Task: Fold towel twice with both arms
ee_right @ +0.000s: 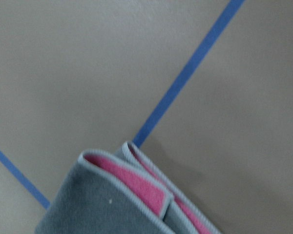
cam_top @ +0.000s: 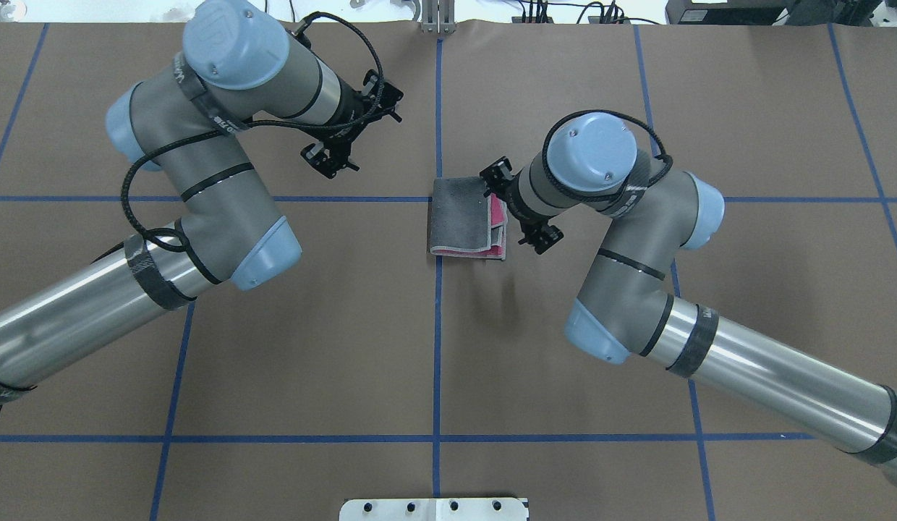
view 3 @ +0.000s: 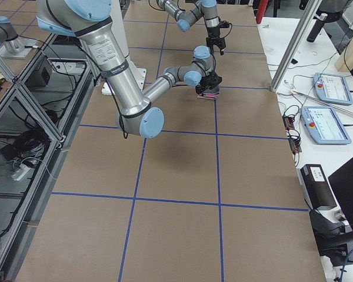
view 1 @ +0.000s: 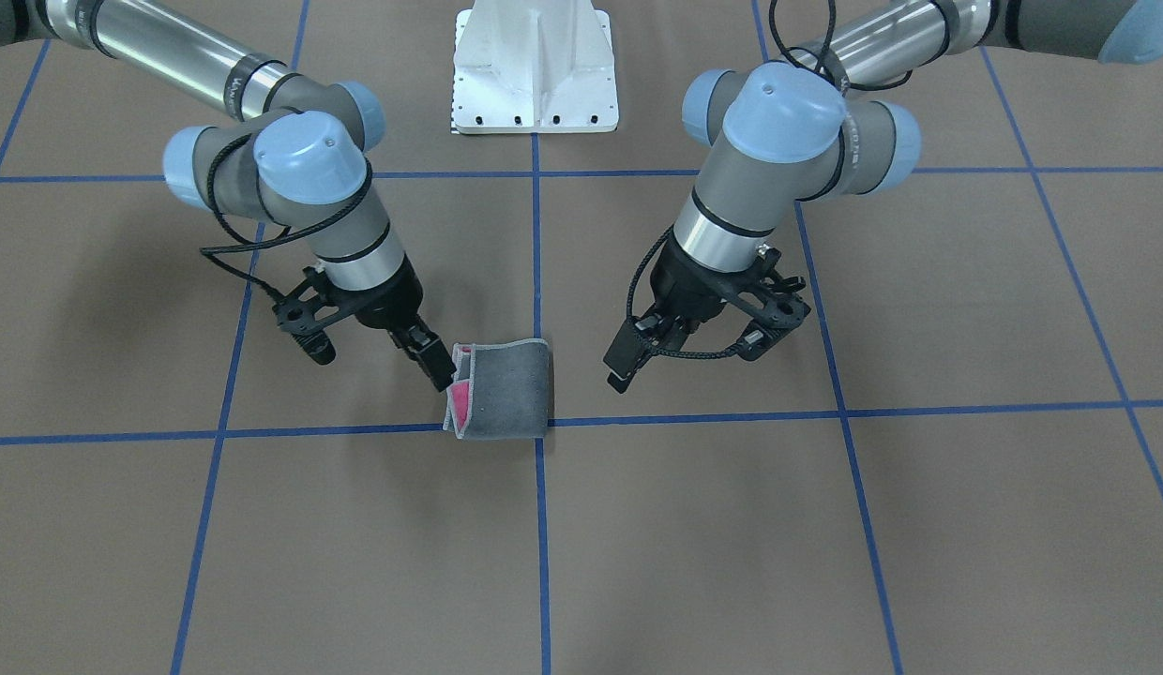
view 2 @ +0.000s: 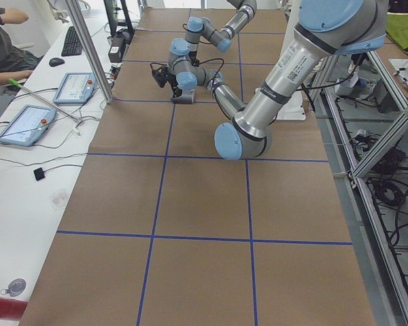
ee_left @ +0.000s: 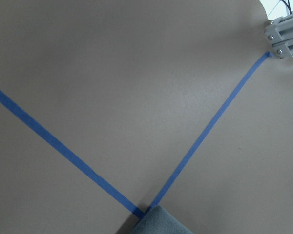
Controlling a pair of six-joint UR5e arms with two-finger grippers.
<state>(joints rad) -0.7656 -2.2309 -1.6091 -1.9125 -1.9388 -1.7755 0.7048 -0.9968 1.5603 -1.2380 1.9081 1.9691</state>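
The left arm (cam_top: 202, 195) comes in from the near left. Its forearm slants toward the middle, and at the blue-capped joints it turns toward the far side and then inward. The left gripper (view 1: 624, 361) is held raised and points down and toward the centre. Its jaws stand wide apart.

The right arm (cam_top: 636, 239) comes in from the near right and bends in mirror fashion. The right gripper (view 1: 434, 361) hangs lower, tilted inward with its narrow tip down. Its jaws stand wide apart too. The two grippers face each other, well apart.
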